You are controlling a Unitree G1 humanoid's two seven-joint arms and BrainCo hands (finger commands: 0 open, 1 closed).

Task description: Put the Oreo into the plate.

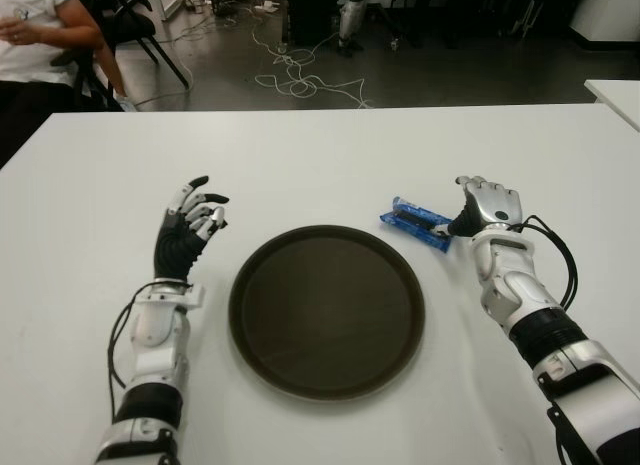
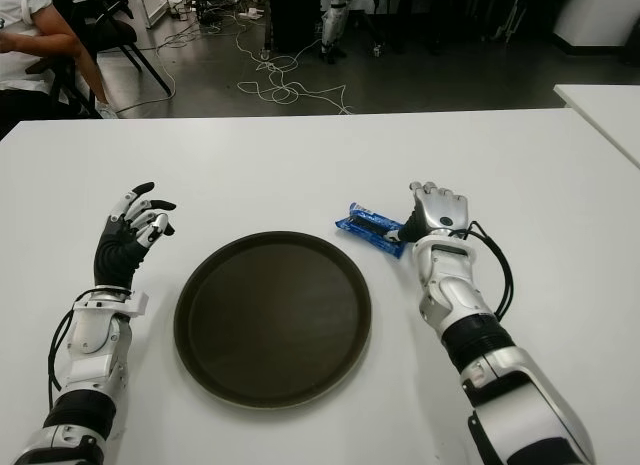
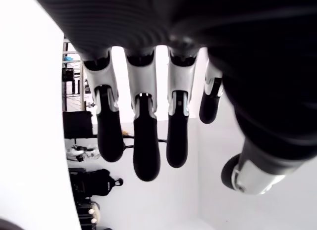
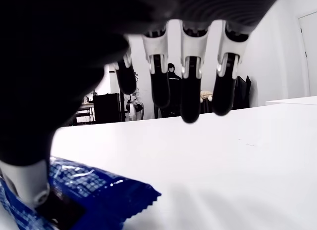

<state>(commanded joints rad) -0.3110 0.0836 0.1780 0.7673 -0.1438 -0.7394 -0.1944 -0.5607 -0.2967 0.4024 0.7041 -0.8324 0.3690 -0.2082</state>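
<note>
Reaching stage: right hand [image 1: 487, 203] with fingers spread, thumb touching the blue Oreo pack [image 1: 420, 223] lying on the table [image 1: 320, 155] just beside the plate [image 1: 327, 311]. Next, close and lift. Left hand [image 1: 190, 225] open, idle left of plate

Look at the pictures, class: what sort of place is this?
Probably a robotics lab or workshop: loose cables trail across the floor beyond the white table, a seated person waits nearby, and another robot's legs stand behind.

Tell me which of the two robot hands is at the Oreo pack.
The right hand: its thumb lies against the blue Oreo pack, right of the plate. The left hand shows left of the plate, open.
</note>
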